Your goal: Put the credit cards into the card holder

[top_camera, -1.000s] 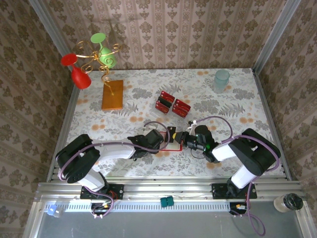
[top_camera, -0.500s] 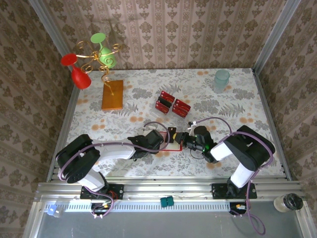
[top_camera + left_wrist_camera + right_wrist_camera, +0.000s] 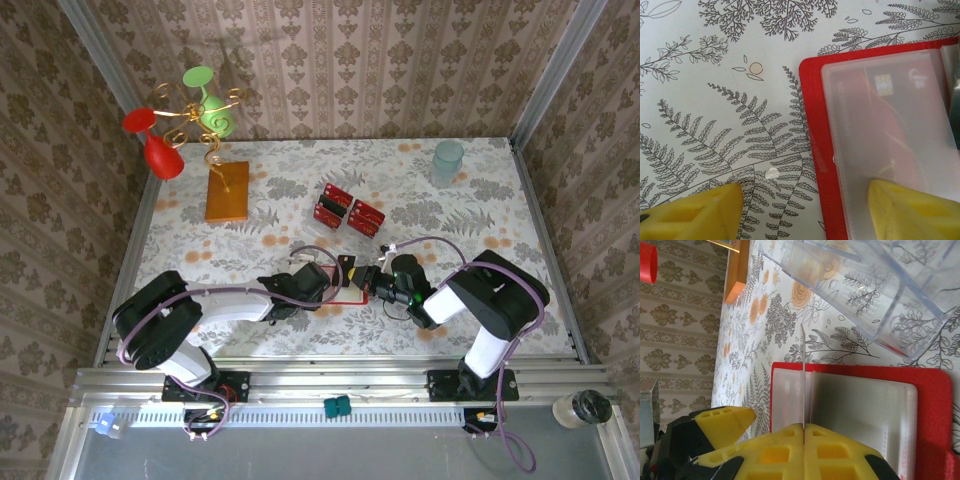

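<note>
Top external view, sweeping in from the left: a gold wire stand [image 3: 195, 110] with a red and a green glass sits in the far corner. An orange-brown slab [image 3: 227, 191] lies just beside it on the floral bench [image 3: 480, 230]. Moving to mid-bench, the left gripper [image 3: 302, 288] is down at the card holder [image 3: 345, 298], which lies open near the front edge between the two arms. On the left wrist camera, its yellow fingers [image 3: 695, 215] stand well apart with nothing between them. One is over bare cloth, the other over the holder's clear pocket [image 3: 875, 150], and a red card [image 3: 885, 85] with a gold chip shows through that plastic. Further back, well apart from the holder, the loose credit cards [image 3: 348, 210] sit in a tight cluster. The right gripper [image 3: 362, 283] meets the holder from the other side. On the right wrist camera its fingers are pressed fully together, nipping a thin pale sheet [image 3: 803, 375] that stands edge-on above the open holder. Whether that is a pocket leaf or a card I cannot tell. Far right at the back stands a pale blue-green cup [image 3: 448, 160].
</note>
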`<state>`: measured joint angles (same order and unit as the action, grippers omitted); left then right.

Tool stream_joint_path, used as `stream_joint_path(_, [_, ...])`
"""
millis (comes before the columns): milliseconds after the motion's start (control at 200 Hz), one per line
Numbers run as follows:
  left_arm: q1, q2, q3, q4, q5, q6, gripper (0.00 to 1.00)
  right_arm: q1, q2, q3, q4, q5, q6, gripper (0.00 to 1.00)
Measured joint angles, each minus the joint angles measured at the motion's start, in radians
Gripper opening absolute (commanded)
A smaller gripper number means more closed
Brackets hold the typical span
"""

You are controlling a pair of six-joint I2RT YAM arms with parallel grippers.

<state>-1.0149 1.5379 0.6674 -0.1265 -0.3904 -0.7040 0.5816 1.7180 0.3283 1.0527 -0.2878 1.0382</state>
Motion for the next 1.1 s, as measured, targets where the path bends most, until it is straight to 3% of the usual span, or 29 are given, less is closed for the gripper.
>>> stream_joint_path(1095, [-0.001,0.0,0.0,0.0,-0.003,-0.003,0.68,0.041,-0.008,-0.017,-0.032,-0.004,0.013,0.0])
